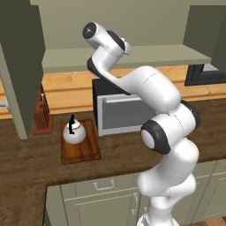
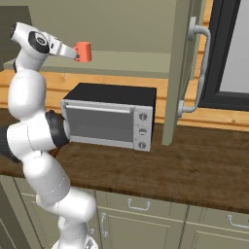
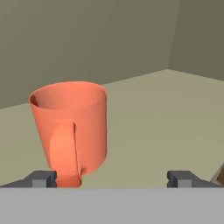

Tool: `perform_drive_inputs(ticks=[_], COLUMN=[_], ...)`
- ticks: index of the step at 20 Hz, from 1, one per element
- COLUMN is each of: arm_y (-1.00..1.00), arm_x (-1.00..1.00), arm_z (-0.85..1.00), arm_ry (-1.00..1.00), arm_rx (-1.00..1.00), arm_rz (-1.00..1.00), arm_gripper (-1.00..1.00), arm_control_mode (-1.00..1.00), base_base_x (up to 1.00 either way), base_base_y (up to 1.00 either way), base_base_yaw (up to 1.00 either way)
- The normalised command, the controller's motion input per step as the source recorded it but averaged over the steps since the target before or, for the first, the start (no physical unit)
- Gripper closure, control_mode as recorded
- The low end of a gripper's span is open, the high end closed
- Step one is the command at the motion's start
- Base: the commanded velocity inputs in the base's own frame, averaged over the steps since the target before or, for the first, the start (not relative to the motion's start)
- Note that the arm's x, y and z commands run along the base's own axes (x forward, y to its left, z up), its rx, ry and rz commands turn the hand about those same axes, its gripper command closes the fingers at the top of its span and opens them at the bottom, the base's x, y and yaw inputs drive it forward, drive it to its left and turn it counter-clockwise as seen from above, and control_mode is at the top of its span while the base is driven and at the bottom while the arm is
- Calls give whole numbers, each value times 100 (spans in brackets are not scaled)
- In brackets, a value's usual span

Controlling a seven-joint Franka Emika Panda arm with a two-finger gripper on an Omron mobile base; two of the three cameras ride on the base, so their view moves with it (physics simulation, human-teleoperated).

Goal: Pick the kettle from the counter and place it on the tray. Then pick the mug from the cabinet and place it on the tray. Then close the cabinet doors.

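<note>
The orange-red mug (image 3: 70,131) stands upright on the pale shelf (image 3: 166,118) inside the olive-green cabinet (image 1: 132,20), its handle turned toward the hand. My gripper (image 3: 113,179) is open just in front of it, with the mug (image 2: 83,51) close to the left fingertip (image 3: 41,178) and nothing gripped. From the right base the gripper (image 2: 74,52) reaches the mug at shelf height. Below, the silver kettle (image 1: 73,131) sits on the reddish-brown tray (image 1: 84,152) on the dark counter (image 1: 26,163). Both cabinet doors (image 1: 17,66) (image 2: 182,68) stand open.
A dark toaster oven (image 1: 117,112) (image 2: 109,116) stands on the counter right of the tray, under the arm. A knife block (image 1: 42,112) is by the left door. A black-framed window (image 2: 228,48) lies at the far right. Drawers with handles (image 1: 103,185) run below.
</note>
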Motion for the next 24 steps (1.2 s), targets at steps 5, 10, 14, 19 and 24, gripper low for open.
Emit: perform_drive_inputs(ticks=[5, 10, 14, 19, 24], arm_y=[0, -1, 0, 0, 1], arm_x=[16, 28, 33, 14, 0], arm_z=[-6, -9, -5, -1, 0], arm_ry=[0, 0, 0, 0, 0], arm_rx=[0, 0, 0, 0, 0], arm_rz=[0, 0, 0, 0, -1], arm_gripper=[-100, -100, -100, -100, 100], arm_control_mode=[-100, -100, -100, -100, -100], base_base_x=[0, 0, 0, 0, 0], base_base_y=[0, 0, 0, 0, 0], base_base_yaw=[0, 0, 0, 0, 0])
